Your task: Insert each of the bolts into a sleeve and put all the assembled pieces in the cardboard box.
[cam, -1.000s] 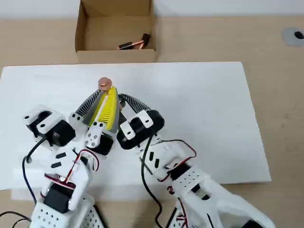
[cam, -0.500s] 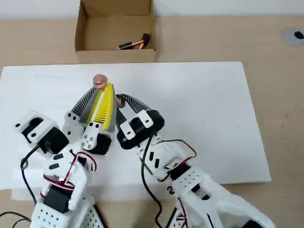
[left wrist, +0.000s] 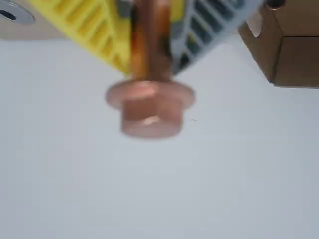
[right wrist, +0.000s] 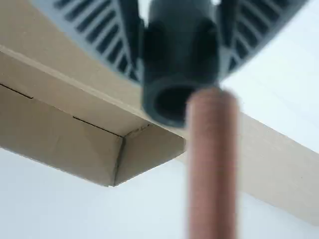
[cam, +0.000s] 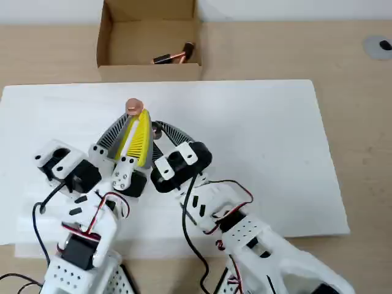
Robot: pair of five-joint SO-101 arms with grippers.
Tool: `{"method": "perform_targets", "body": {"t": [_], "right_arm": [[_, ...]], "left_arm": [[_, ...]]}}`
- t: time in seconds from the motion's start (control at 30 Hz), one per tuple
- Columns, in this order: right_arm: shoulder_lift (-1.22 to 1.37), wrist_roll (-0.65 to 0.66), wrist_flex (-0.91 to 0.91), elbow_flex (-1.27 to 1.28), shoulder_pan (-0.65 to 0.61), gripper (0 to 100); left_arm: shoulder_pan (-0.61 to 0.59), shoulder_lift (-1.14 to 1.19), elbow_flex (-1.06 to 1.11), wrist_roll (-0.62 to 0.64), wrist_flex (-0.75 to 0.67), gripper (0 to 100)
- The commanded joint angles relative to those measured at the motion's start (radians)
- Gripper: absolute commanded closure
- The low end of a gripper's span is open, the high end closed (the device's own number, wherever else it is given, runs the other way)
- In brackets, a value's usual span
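White sheet (cam: 263, 153) underneath; left gripper (cam: 136, 121) clamps bolt (left wrist: 149, 107), right gripper (cam: 157, 130) clamps sleeve (right wrist: 179, 59).

A light wooden bench (cam: 367, 122) seen from above, evenly lit. A large white sheet (cam: 263, 153) covers its middle. A small grey round disc (cam: 378, 46) sits at the far right.

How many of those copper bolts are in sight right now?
3 clearly: one bolt clamped in the left gripper, two more bolts lying inside the cardboard box. More may be hidden there.

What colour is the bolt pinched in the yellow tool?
Copper-coloured; the bolt shows best in the left wrist view.
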Motion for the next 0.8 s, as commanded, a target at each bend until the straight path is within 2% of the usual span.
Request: {"method": "perform_targets", "body": {"t": [0.0, 0.17, 0.33, 0.53, 0.77], "right_arm": [[-0.035, -0.008, -0.029, -0.016, 0.013, 98.9], [-0.035, -0.008, -0.029, -0.016, 0.013, 98.9], [-0.035, -0.006, -0.029, -0.016, 0.013, 98.9], [-0.035, -0.006, -0.029, -0.016, 0.013, 98.9], [-0.035, -0.006, -0.029, -0.016, 0.013, 98.9]], "left_arm": [[-0.009, -0.008, 0.032, -0.051, -0.101, 99], [-0.009, -0.008, 0.092, -0.087, -0.227, 99], [-0.009, -0.008, 0.078, -0.086, -0.288, 99], [-0.009, -0.008, 0.086, -0.080, -0.282, 99], [0.000, -0.008, 0.109, -0.049, -0.181, 99]]}}
